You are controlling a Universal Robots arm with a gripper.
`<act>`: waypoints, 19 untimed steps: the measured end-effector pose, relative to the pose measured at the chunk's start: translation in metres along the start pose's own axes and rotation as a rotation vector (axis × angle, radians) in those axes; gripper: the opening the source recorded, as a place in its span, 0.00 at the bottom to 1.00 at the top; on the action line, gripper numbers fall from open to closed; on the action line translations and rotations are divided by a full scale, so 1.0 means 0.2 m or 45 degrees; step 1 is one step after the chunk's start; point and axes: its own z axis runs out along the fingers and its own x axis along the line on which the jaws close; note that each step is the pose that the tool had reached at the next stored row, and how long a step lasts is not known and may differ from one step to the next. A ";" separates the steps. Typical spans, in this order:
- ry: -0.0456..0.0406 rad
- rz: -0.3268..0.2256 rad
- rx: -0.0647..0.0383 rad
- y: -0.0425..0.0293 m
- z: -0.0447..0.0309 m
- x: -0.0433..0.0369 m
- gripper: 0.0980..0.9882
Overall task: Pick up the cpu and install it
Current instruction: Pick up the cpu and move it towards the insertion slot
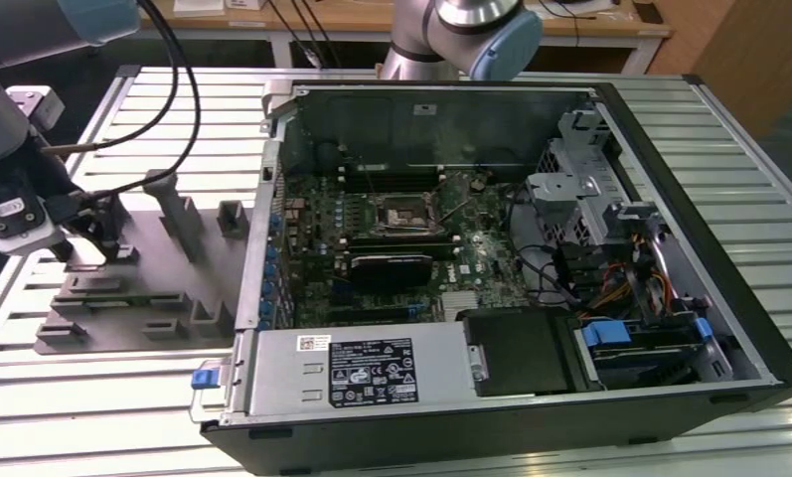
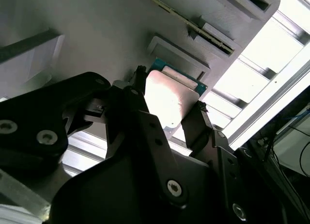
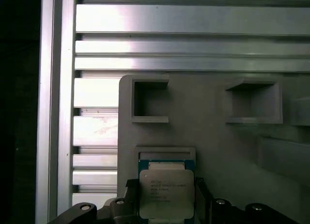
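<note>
A slatted metal table [image 1: 130, 397] is carrying everything. An open computer case [image 1: 422, 124] is lying on its side and taking up the table's half toward the exterior view's right edge. Inside it a green motherboard [image 1: 356, 214] is lying flat with a silver socket frame [image 1: 406, 214] near its middle. A silver power supply [image 1: 356, 368] is sitting along the case's near wall, and cables and drive bays are crowding the side toward the exterior view's right.

A grey fixture plate [image 1: 117, 308] is lying near the table's edge at the exterior view's left, with blocks and posts standing on it. In the first wrist view the plate [image 3: 213, 137] is showing two square pockets [image 3: 150, 100] and a shallow framed nest [image 3: 167, 154].

The arm [image 1: 5, 119] is reaching down over the plate's far corner, nearest the table's left edge, with the gripper [image 1: 88, 248] pointing at the plate.

In both wrist views the cpu [image 2: 167, 96] [image 3: 166, 190] is sitting at the nest, silver top up. The gripper [image 2: 169, 108] [image 3: 166, 200] is closing its black fingers [image 2: 140, 88] against two opposite edges of it.

Whether the cpu is resting in the nest or raised off it cannot be told. The exterior view's top and left edges are cutting off the arm's upper links.
</note>
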 end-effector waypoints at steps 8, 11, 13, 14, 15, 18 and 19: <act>0.000 0.000 0.000 0.002 -0.039 -0.001 0.50; 0.000 0.000 0.000 0.002 -0.054 -0.001 0.50; 0.000 0.000 0.000 0.003 -0.064 -0.001 0.50; 0.000 0.000 0.000 0.003 -0.068 -0.001 0.50; 0.000 0.000 0.000 0.004 -0.073 -0.001 0.50; 0.000 0.000 0.000 0.005 -0.090 -0.001 0.50; 0.000 0.000 0.000 0.005 -0.097 -0.001 0.50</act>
